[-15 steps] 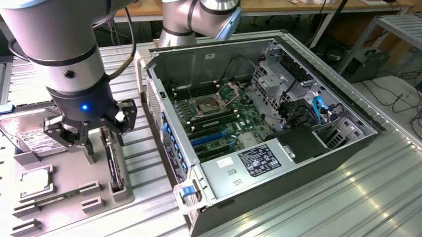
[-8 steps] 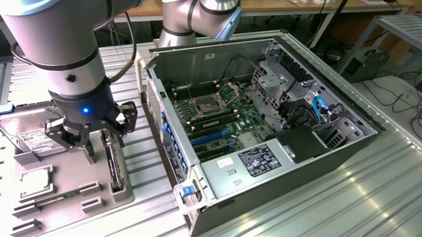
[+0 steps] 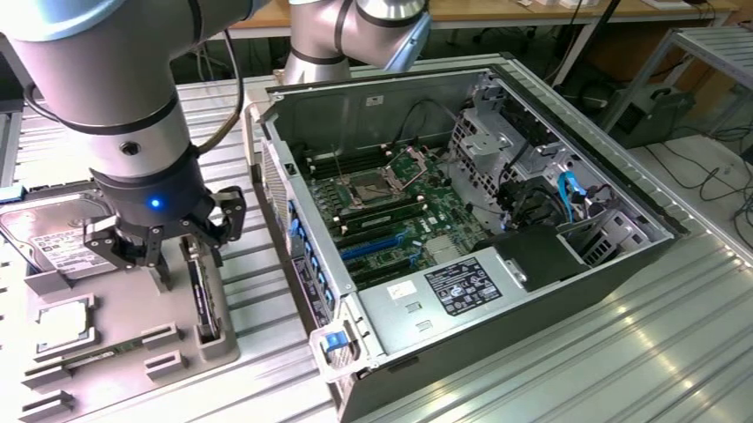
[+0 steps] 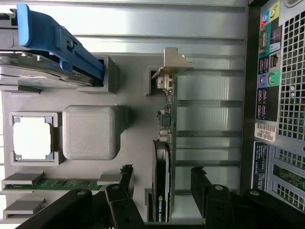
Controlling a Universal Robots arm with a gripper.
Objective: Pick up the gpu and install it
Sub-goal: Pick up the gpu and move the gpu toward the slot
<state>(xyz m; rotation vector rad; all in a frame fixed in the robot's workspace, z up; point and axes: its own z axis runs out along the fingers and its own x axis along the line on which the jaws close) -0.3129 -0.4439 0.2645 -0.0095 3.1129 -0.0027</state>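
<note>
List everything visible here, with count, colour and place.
gpu: one, dark, silver bracket, on edge in the holder
hard drive: one, silver, on the holder
CPU chip: one, silver, in a holder pocket
memory stick: one, green, in a holder slot
holder: one, grey, on the table
computer case: one, grey, open, beside the holder
table: one, silver, under everything
gripper: one, black, open, fingers either side of the gpu
arm: one, grey, above the holder

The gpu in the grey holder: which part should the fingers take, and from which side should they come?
Take the gpu by its two flat faces near the upward-facing edge, coming straight down. It stands on edge in a slot of the grey holder, so only that edge is free. The open gripper has its fingers on either side of it.
</note>
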